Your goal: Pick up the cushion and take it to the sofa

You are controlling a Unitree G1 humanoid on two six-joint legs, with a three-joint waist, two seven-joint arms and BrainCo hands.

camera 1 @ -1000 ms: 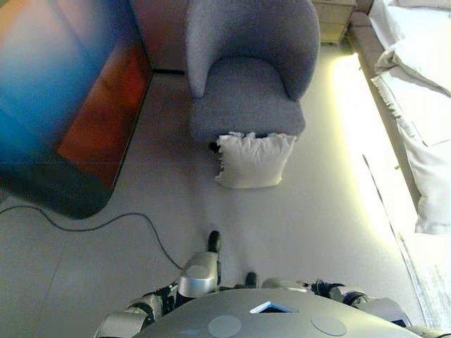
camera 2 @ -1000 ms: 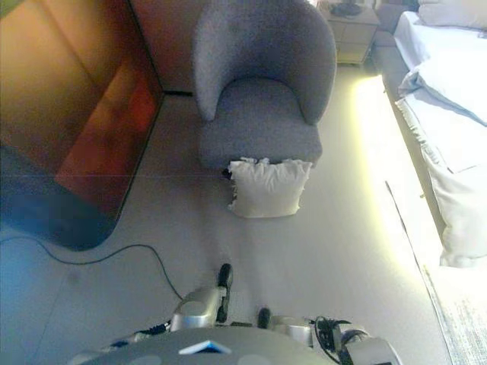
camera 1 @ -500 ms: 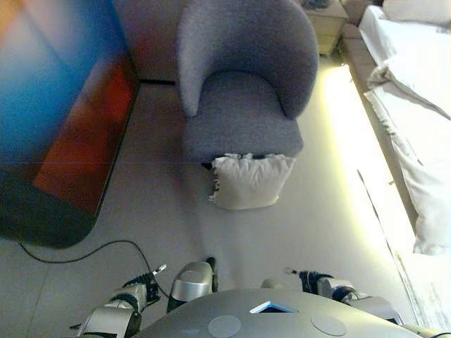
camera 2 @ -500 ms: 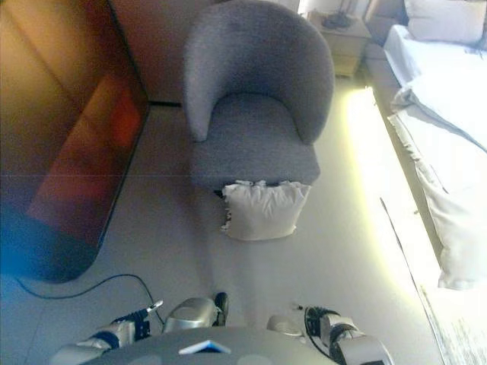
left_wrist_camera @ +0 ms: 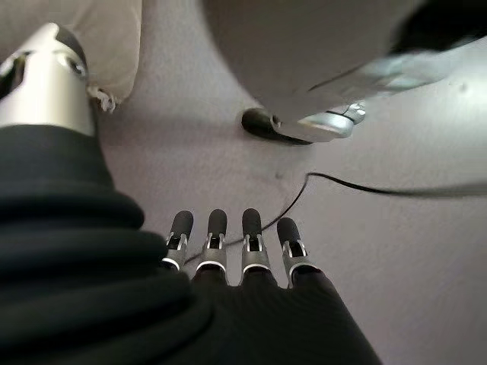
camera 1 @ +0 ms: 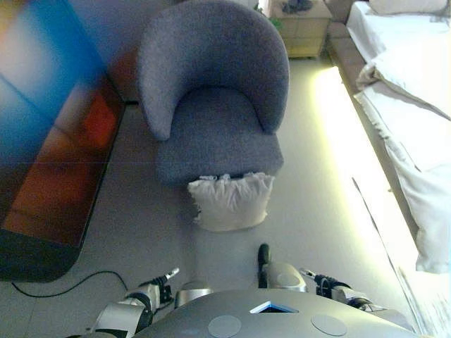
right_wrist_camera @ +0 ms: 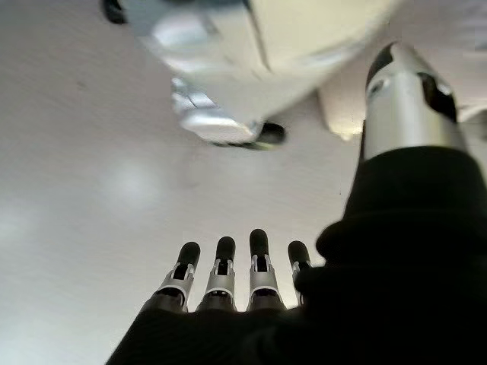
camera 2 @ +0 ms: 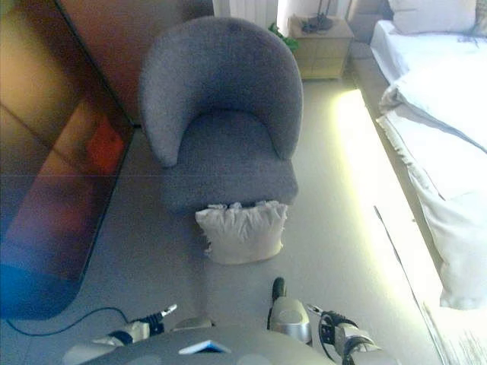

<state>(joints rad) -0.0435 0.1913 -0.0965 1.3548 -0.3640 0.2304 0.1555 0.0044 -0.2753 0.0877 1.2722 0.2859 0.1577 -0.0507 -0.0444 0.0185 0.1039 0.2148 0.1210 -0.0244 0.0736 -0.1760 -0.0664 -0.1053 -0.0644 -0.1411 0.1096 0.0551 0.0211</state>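
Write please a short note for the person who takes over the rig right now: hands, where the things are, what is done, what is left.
Left robot hand: open, empty, low at the robot's side.
Right robot hand: open, empty, also low.
Cushion: on the floor, leaning against the front of the grey armchair, straight ahead of the robot.
Done: nothing picked up yet.
Left: reach the cushion, grasp it, lift it, carry it to the sofa.

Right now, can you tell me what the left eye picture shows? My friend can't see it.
A white cushion sits on the floor, leaning against the front of a grey armchair. The robot's left hand is low at the bottom edge and holds nothing. A white bed runs along the right, and a small wooden cabinet stands behind the chair.
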